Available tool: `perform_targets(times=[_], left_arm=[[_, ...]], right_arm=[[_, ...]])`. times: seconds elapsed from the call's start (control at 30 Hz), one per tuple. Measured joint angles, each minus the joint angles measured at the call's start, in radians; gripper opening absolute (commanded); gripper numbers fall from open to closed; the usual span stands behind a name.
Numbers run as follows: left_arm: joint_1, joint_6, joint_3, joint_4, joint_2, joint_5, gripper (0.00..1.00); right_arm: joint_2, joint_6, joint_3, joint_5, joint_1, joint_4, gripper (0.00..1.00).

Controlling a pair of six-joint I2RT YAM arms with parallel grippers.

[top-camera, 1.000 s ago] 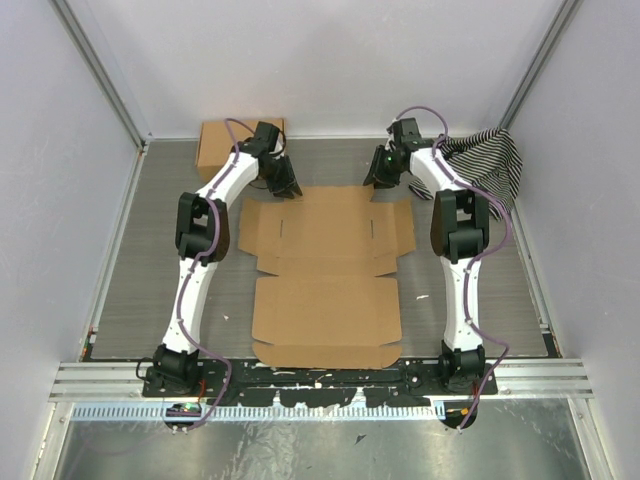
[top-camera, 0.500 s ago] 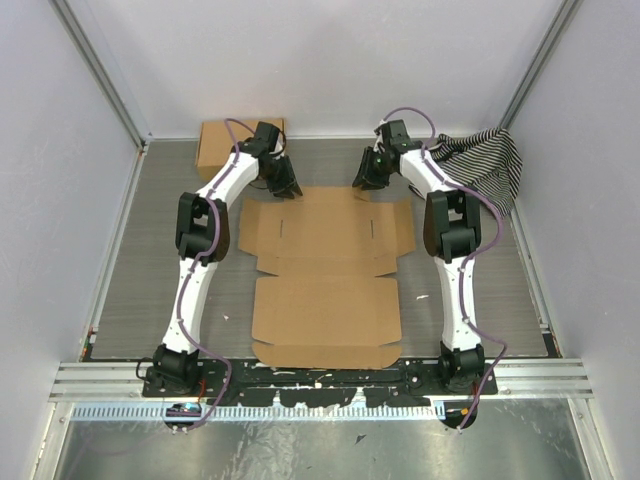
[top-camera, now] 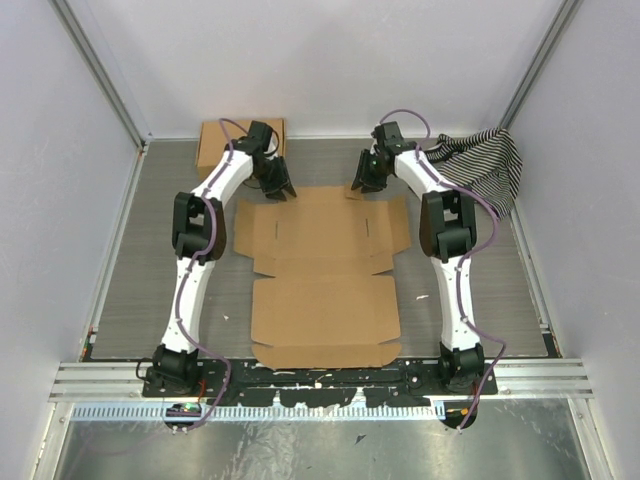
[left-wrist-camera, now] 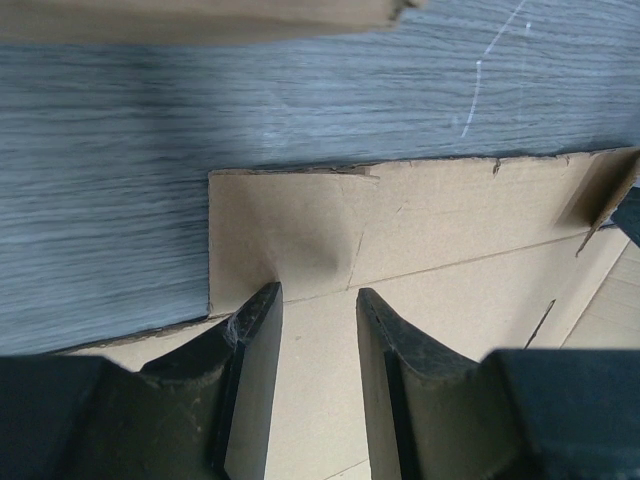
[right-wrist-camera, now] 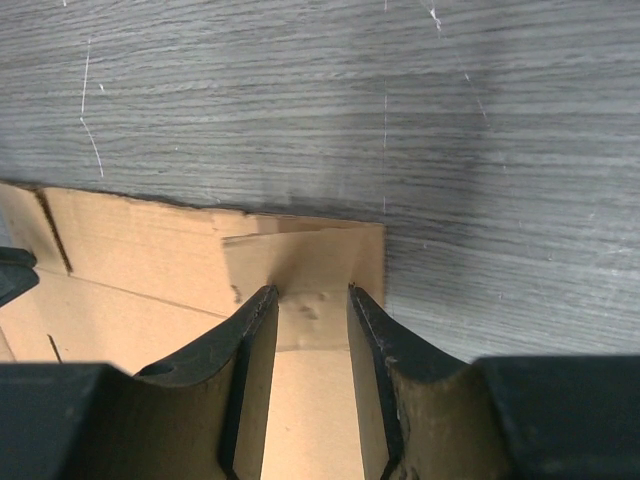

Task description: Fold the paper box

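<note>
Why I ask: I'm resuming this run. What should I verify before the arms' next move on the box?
1. The paper box lying flat, unfolded: ok.
2. Left gripper open over its far left corner: ok.
3. Right gripper open over its far right corner: ok.
4. Fingertips touching the cardboard: cannot tell.
5. Striped cloth apart from the paper box: ok.

Right gripper (right-wrist-camera: 312, 293) jaws stand parted over paper box (right-wrist-camera: 150, 250) corner.
</note>
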Motion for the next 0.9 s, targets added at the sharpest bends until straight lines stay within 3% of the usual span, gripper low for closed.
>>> perform_targets(times=[0.27,0.57,0.73,0.9], left_arm=[[0.015,0.048,-0.028,-0.088,-0.064,-0.013,0.45],[0.023,0.102,-0.173,-0.127,-0.381,-0.065,0.5],[0.041,0.119,-0.435,-0.101,-0.611,-0.086,0.54],[0.06,0.121,-0.717,-0.064,-0.769,-0.095,0.55]], right_arm=[[0.035,0.011,0.031,0.018,-0.001,-0.001,0.38],[-0.022,0.015,-0.047,0.102,0.003,0.016,0.44],[-0.186,0.013,-0.224,0.155,0.003,-0.007,0.54],[-0.468,0.007,-0.435,0.144,0.0,-0.017,0.57]])
